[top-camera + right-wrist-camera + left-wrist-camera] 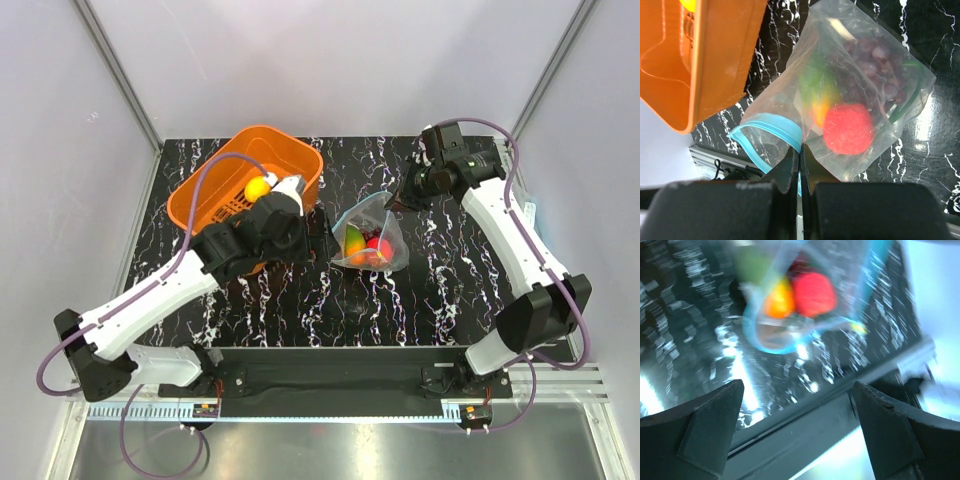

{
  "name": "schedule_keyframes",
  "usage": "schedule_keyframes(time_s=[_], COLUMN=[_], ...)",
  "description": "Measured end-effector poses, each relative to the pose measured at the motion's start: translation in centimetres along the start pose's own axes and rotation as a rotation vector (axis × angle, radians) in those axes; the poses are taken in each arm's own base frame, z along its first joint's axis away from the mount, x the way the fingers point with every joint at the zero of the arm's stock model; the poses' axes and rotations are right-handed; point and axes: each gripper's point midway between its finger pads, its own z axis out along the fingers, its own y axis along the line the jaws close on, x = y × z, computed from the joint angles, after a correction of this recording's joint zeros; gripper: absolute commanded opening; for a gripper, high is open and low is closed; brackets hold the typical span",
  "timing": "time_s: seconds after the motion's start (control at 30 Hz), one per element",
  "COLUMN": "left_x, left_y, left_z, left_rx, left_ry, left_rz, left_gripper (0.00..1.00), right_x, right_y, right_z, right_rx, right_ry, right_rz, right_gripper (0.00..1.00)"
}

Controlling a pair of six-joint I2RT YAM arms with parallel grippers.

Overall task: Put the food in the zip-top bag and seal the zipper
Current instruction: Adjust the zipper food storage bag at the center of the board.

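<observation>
While the zip-top bag (368, 240) lies on the black marbled desk (300, 310) between the two arms, its mouth stands open toward the left. Nearest the bases, the left end effector (797, 387) is spread wide and holds nothing. It faces the mouth from close by, most likely placed there to fetch or feed in an item.

Inside the bag are the red apple (847, 128), the orange-green mango (817, 92), the dark grapes (875, 60) and the green chive bunch (912, 95), gathered toward the closed bottom.

At the bag's far side, the right end effector (800, 155) is fully closed, pinching the plastic just beside the teal zipper (771, 121). This grip appears meant to anchor the soft bag and keep the strip bowed open as a loop.

Farther back on the left, the orange basket (190, 195) contains the yellow lemon (258, 188), not yet bagged. By this reading, one item remains to be loaded and the zipper is unsealed.
</observation>
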Motion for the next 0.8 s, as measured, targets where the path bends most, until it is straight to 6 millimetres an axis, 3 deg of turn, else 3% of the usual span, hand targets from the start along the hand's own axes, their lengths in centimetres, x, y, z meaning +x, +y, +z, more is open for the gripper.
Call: schedule_keyframes(time_s=[0.13,0.23,0.37,0.43,0.53,0.57,0.7,0.8], left_x=[0.9,0.9,1.0,1.3,1.7,1.7,0.8,-0.6], left_y=[3.4,3.8,3.6,3.7,4.3,4.5,5.2,5.4], left_z=[1.7,2.7,5.9,7.8,10.2,11.0,13.2,13.6], left_rx=[-0.15,-0.178,-0.211,-0.231,-0.266,-0.277,-0.299,-0.29], left_ry=[-0.037,-0.042,-0.015,0.005,0.037,0.048,0.047,0.03], left_rz=[-0.101,-0.118,-0.116,-0.107,-0.077,-0.065,-0.041,-0.01], left_gripper=[0.98,0.97,0.91,0.82,0.6,0.36,0.02,0.0], right_x=[-0.1,-0.1,-0.1,0.0,0.7,1.0,2.4,3.7], right_y=[0.4,0.6,0.7,0.8,0.7,0.6,1.0,1.5], right_z=[-0.6,-0.9,-1.1,-1.3,-1.5,-1.7,-2.6,-3.4], right_rx=[-0.016,-0.023,-0.027,-0.03,-0.031,-0.032,-0.046,-0.058], right_ry=[-0.021,-0.028,-0.032,-0.034,-0.031,-0.03,-0.028,-0.029], right_rz=[-0.002,-0.006,-0.012,-0.016,-0.023,-0.026,-0.05,-0.08], right_gripper=[0.0,0.0,0.0,0.0,0.0,0.0,0.0,0.0])
